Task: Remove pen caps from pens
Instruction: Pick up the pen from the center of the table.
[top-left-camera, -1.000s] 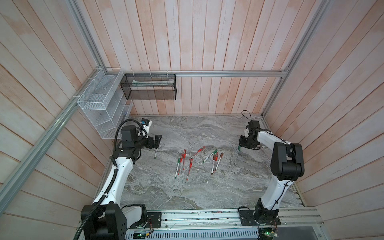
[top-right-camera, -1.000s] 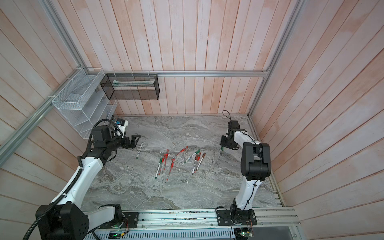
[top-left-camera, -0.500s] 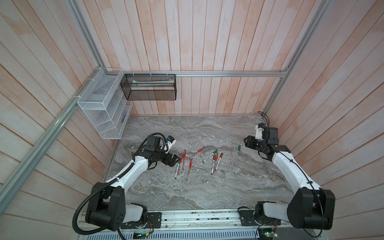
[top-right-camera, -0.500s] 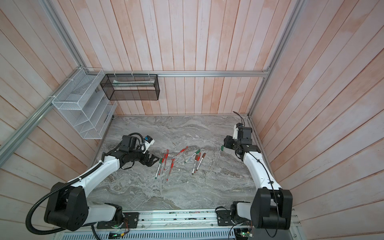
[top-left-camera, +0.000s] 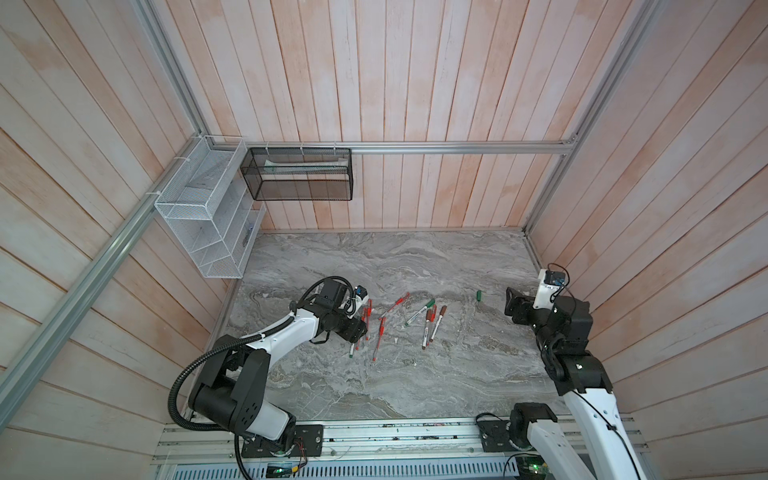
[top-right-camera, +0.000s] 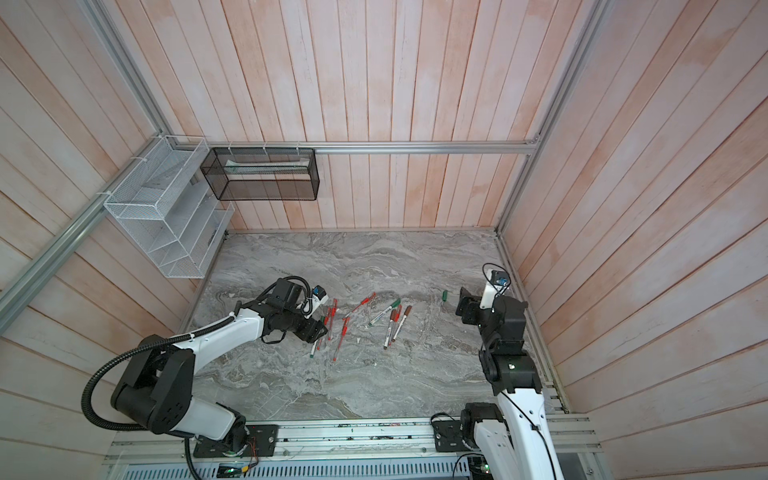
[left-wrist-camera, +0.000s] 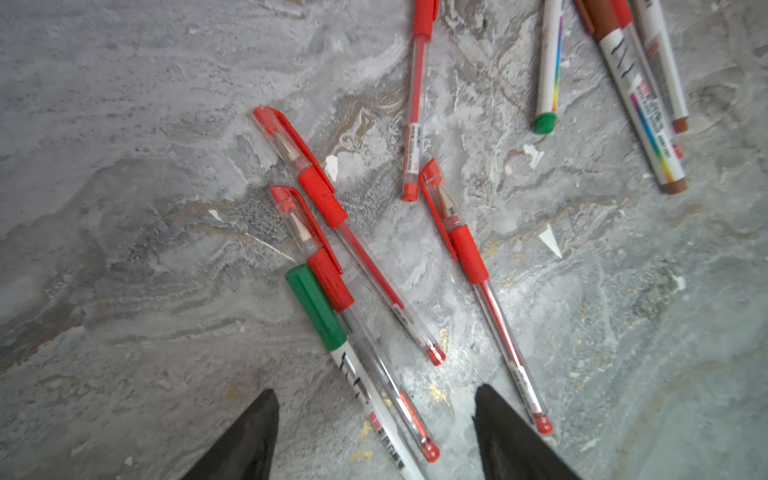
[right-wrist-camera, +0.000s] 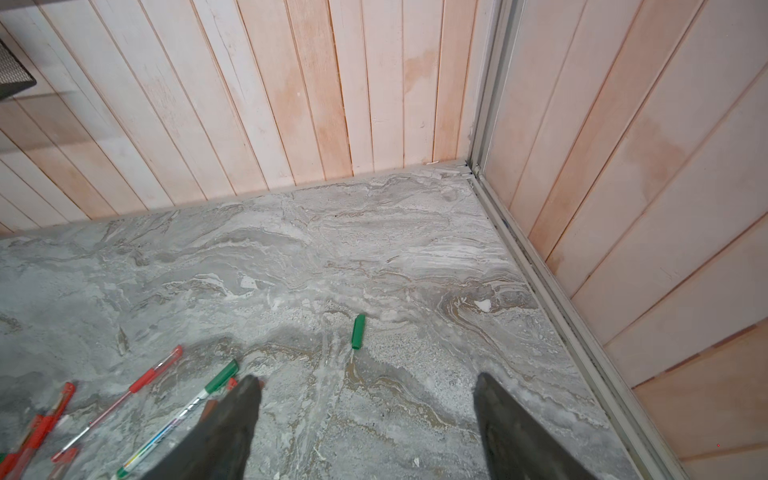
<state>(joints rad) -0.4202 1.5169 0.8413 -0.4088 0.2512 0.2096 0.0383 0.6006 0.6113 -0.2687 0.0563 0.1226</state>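
Observation:
Several pens (top-left-camera: 386, 322) lie scattered mid-table in both top views. My left gripper (left-wrist-camera: 374, 392) hangs open just above the cluster's left side (top-left-camera: 355, 332). Between its jaws lie the white barrel of a green-capped marker (left-wrist-camera: 361, 386) and a clear red pen (left-wrist-camera: 399, 399), neither gripped. The green cap (left-wrist-camera: 316, 307) is on that marker, and red clip caps (left-wrist-camera: 299, 153) sit on the pens beside it. Brown-capped markers (top-left-camera: 432, 324) lie further right. One loose green cap (right-wrist-camera: 358, 331) lies alone on the marble (top-left-camera: 478, 295). My right gripper (right-wrist-camera: 365, 380) is open and empty, just right of it (top-left-camera: 510, 305).
A white wire rack (top-left-camera: 199, 216) hangs on the left wall and a black mesh basket (top-left-camera: 299, 174) on the back wall. Wooden walls close in three sides of the marble table (top-left-camera: 395, 382). An aluminium rail (top-left-camera: 374, 436) runs along the front.
My left arm swung from the table's left edge to the pen cluster, jaws narrowing a little. My right gripper opened, left the green cap on the table, and drew back to the right.

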